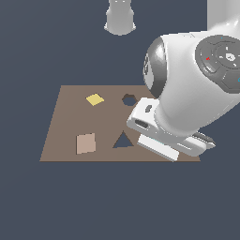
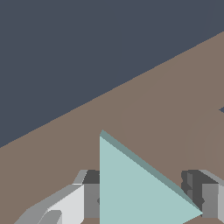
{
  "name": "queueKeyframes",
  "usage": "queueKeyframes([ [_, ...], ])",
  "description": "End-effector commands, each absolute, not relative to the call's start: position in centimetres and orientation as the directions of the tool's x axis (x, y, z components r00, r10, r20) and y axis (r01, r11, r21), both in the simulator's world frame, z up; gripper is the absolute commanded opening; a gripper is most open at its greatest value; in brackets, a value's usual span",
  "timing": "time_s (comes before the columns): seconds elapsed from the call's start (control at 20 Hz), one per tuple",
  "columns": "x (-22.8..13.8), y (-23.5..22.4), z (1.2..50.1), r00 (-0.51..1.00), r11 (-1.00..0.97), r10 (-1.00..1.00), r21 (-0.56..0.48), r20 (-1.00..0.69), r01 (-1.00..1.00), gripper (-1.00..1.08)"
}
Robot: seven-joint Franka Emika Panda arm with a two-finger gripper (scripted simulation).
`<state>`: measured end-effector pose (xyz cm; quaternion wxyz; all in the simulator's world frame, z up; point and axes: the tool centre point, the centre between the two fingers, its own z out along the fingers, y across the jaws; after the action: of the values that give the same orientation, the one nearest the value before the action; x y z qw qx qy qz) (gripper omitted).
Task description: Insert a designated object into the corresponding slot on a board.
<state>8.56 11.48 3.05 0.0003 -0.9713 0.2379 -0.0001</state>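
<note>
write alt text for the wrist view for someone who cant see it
A pale teal triangular block fills the lower middle of the frame, sitting between two grey gripper fingers with one on each side. Behind it a flat brown board runs diagonally, meeting a plain dark blue-grey background.

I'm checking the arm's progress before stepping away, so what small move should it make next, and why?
Probably keep the pincer shut on the pale teal triangular block and carry it toward the triangular slot. In the wrist view the block is held above the flat brown board between the two grey fingers, which touch its edges. The dark triangular slot shows empty in the exterior view.
</note>
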Motion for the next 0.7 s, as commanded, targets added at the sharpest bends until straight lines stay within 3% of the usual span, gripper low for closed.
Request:
queueKeyframes([
  [0.0,8.56,11.42,2.99,0.887,-0.887,-0.462,0.000,0.000,-0.462,-1.00],
  [0.65,8.72,11.11,3.33,0.871,-0.871,-0.491,0.000,-0.001,-0.491,-1.00],
])
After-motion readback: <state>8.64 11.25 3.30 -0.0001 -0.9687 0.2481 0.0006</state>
